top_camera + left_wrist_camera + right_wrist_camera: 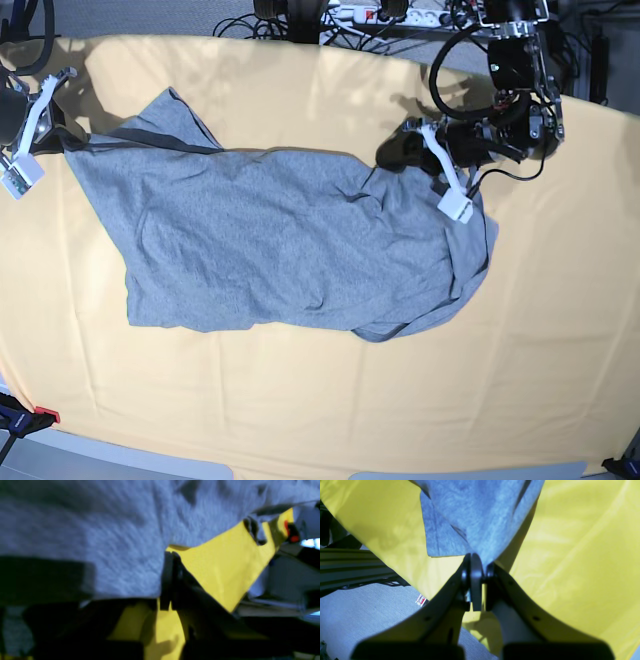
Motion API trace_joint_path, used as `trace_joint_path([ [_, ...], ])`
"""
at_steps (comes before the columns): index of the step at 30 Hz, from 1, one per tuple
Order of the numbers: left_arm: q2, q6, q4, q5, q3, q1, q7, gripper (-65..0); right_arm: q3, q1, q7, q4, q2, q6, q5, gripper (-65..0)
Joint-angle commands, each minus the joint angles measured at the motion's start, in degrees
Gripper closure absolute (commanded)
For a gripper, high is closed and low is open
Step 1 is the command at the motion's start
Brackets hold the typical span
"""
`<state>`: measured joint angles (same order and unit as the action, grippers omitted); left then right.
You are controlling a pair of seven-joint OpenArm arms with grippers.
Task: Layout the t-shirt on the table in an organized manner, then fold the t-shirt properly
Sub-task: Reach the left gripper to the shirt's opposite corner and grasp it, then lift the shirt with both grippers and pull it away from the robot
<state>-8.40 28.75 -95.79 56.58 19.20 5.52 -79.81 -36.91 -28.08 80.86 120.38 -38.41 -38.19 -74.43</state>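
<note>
Right gripper [477, 566], dark two-finger jaw seen from its wrist camera, is closed tight on a pinched corner of the heather-grey short-sleeved cotton t-shirt [270, 240]; the cloth fans up and away from the fingertips, lifted off the surface just there. In the base view this gripper [62, 138] sits at the far-left side of the table [320, 410], a wide surface under pale yellow-orange cloth with faint creases, near its far-left corner. Left gripper [388, 155] is toward the far-right side, at the opposite end of the shirt. Its wrist view is blurred and mostly filled with grey fabric [100, 535]; the dark fingers [168, 580] stand close together with the shirt's edge between them, so it reads as clamped on the t-shirt. The shirt stretches between the two grippers across the far half of the table, its upper edge drawn taut-ish with a dark hem line showing on the left. The body lies rumpled, sagging toward the table centre, with a folded-under lobe at its lower right. No lettering shows on the upward side. Cables [330, 15] lie beyond the far edge.
</note>
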Motion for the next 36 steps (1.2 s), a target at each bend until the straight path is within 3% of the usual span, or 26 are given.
trace_joint_path([
  [1,-0.55,0.59,-1.14,4.33,0.81,-1.88,-0.19,0.0,-0.63,0.15,-0.86,0.70,-1.27,-0.20,-0.74,0.0],
  [4,-2.10,3.63,-2.89,13.68,3.13,-3.30,-0.19,0.0,-0.63,0.15,-0.86,0.70,-1.29,-0.22,-0.74,0.0],
  [9,-7.69,7.32,-8.63,28.42,6.58,-4.42,-0.19,0.0,-0.66,0.15,-0.86,0.70,-1.33,-0.22,-0.57,0.0],
  [21,-25.70,7.56,-12.74,28.42,7.08,-3.30,-0.19,0.0,-1.27,0.48,-0.86,1.01,-1.77,-0.46,-0.57,0.0],
  [26,-33.92,7.74,-12.74,28.42,7.08,-3.34,-0.19,0.0,-5.03,3.52,-0.86,1.77,-1.92,-1.03,-1.70,0.0],
  [30,-35.23,7.74,-12.74,28.42,7.08,-3.65,-0.19,0.0,-6.32,6.58,-0.86,1.77,-1.92,-1.11,-5.16,0.0],
  [36,-35.30,5.97,-12.76,28.42,7.08,-3.45,-0.19,0.0,-6.32,4.96,-0.86,1.77,-1.90,-1.05,-5.05,0.0],
])
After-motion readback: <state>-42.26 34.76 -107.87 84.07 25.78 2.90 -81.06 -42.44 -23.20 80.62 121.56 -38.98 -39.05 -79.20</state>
